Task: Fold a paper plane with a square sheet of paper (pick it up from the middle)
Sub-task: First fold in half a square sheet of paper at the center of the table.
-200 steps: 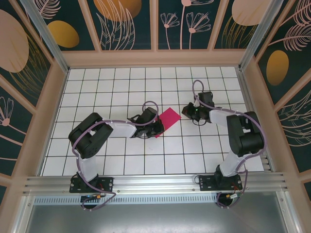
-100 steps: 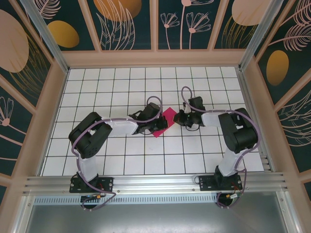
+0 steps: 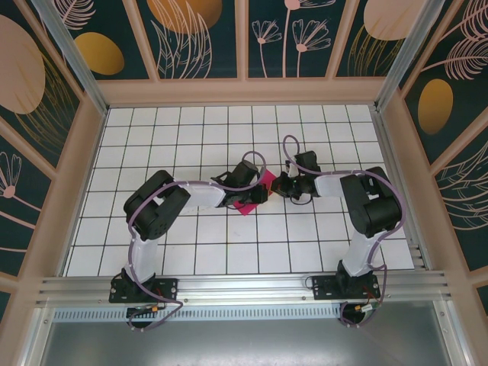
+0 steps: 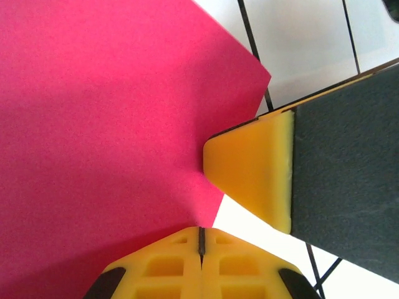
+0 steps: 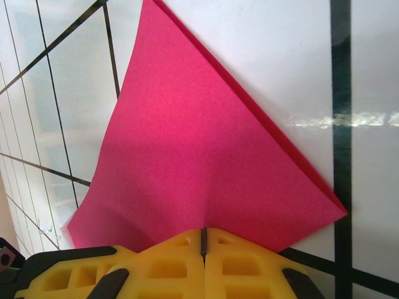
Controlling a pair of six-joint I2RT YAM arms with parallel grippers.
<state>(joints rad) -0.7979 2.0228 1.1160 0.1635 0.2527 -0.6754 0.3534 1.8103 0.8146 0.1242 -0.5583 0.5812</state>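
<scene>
The left gripper now reaches further right, covering most of the thin magenta-pink paper sheet. The right gripper now sits further left, at the sheet's edge.

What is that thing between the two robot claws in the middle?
The square sheet of paper: the top view shows it between the left gripper and right gripper, both shut at its edges.

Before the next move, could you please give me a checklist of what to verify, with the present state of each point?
1. Left gripper shut on the paper: ok.
2. Right gripper shut on the paper: ok.
3. Paper folded, two layers showing at one edge: ok.
4. Gap between the two grippers: cannot tell; they are very close.
5. Paper lifted off the table: cannot tell.
</scene>
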